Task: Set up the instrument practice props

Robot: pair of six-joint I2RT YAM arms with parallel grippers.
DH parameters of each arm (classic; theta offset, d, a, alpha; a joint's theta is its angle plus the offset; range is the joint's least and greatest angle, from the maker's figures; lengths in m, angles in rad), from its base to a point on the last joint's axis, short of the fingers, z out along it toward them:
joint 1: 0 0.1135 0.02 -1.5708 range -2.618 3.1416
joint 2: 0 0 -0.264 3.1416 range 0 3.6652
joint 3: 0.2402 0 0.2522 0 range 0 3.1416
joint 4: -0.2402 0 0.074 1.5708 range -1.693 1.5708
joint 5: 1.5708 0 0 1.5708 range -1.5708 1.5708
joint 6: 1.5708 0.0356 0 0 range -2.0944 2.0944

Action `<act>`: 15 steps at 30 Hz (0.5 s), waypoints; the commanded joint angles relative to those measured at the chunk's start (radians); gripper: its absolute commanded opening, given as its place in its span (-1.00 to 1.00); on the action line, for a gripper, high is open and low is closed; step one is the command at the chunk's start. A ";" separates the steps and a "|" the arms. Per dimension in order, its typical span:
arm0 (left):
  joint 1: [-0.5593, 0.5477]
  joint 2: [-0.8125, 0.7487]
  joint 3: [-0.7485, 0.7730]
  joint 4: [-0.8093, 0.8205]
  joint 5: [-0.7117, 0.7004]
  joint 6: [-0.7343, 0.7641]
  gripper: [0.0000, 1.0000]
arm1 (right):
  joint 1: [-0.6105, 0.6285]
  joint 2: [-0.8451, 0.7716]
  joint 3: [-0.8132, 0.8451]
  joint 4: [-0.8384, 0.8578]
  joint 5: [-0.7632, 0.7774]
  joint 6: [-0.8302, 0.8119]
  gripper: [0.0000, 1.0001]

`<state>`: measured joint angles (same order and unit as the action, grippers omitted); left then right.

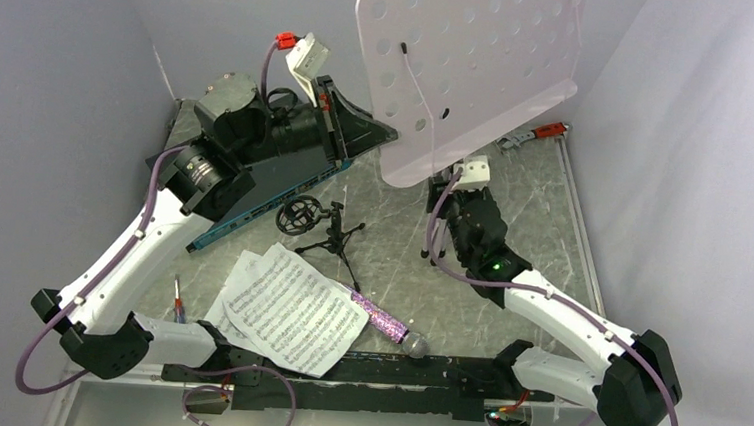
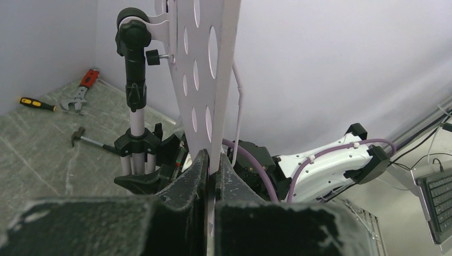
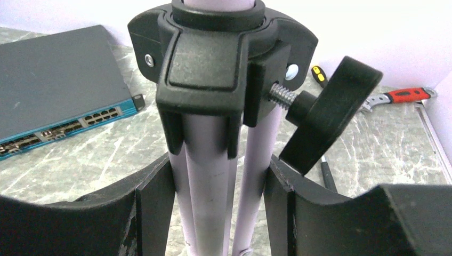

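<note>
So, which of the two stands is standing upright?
The pale-lilac perforated music stand on the silver tripod; the small black tripod microphone stand is upright too.

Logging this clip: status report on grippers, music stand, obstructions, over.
Left gripper shut on edge of music stand. Right gripper clamps its tripod legs. Sheet music, microphone, mic stand are on table, not obstructing.

The lilac music stand (image 1: 463, 69) stands upright, tray (image 2: 205, 80) pinched in the left jaws, legs (image 3: 208, 160) clasped between the right jaws; pages (image 1: 291, 312), microphone (image 1: 385, 324) and mic stand (image 1: 317, 224) sit apart.
</note>
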<state>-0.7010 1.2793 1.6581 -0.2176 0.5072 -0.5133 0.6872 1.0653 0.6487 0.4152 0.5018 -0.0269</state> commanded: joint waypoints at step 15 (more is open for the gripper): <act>-0.121 -0.015 -0.121 -0.105 0.064 0.040 -0.95 | 0.084 -0.209 -0.135 0.467 0.055 -0.069 -1.00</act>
<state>-0.7818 1.2446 1.5814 -0.1997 0.4946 -0.4610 0.7399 0.9596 0.4702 0.5819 0.6025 -0.0570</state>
